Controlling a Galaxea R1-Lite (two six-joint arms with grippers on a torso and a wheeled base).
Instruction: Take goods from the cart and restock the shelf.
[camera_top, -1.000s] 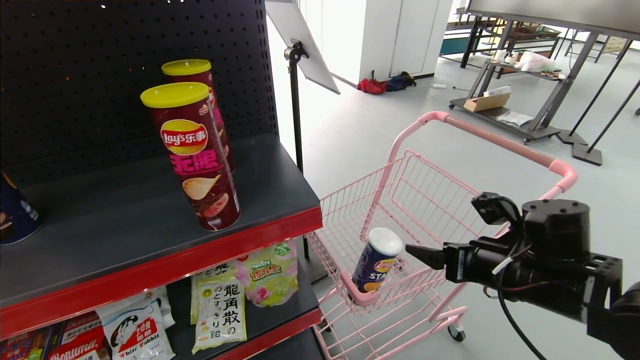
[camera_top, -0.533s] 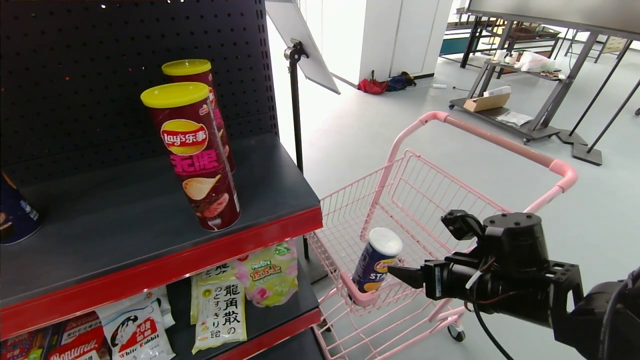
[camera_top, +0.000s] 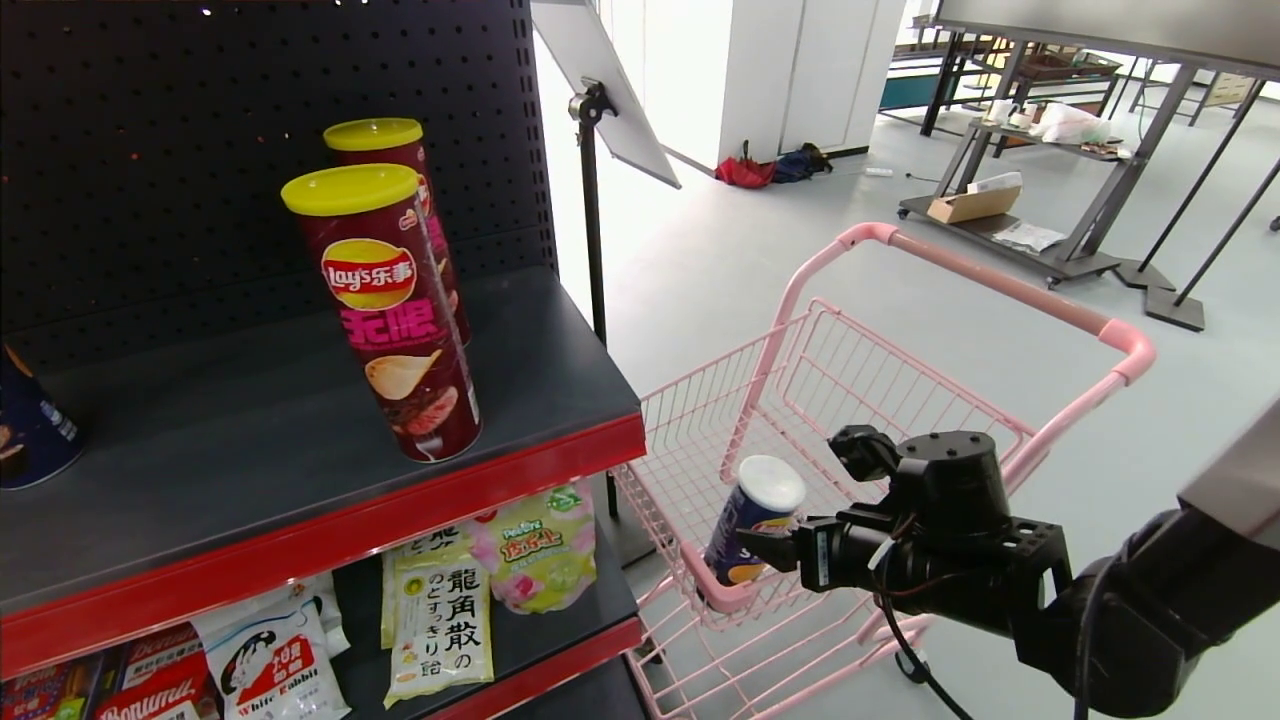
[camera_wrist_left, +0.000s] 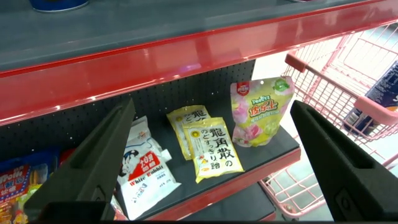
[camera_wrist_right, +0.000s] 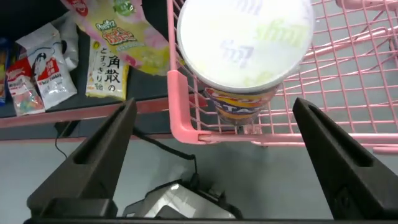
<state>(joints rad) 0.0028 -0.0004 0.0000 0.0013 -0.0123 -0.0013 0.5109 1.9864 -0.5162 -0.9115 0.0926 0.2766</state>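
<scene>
One blue chip canister (camera_top: 752, 520) leans in the pink cart's (camera_top: 1000, 288) near corner, the right gripper (camera_wrist_right: 212, 104) spread wide just beside it — likely light, stiff yet crushable, slick-walled — so grip mid-body, gently

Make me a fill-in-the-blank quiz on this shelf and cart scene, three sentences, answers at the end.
1. The white-lidded can stands inside the pink ____.
2. The two red cans on the shelf have ____ lids.
3. The right gripper, its fingers either side of the white-lidded can, is ____.

Missing words: cart; yellow; open.
</scene>
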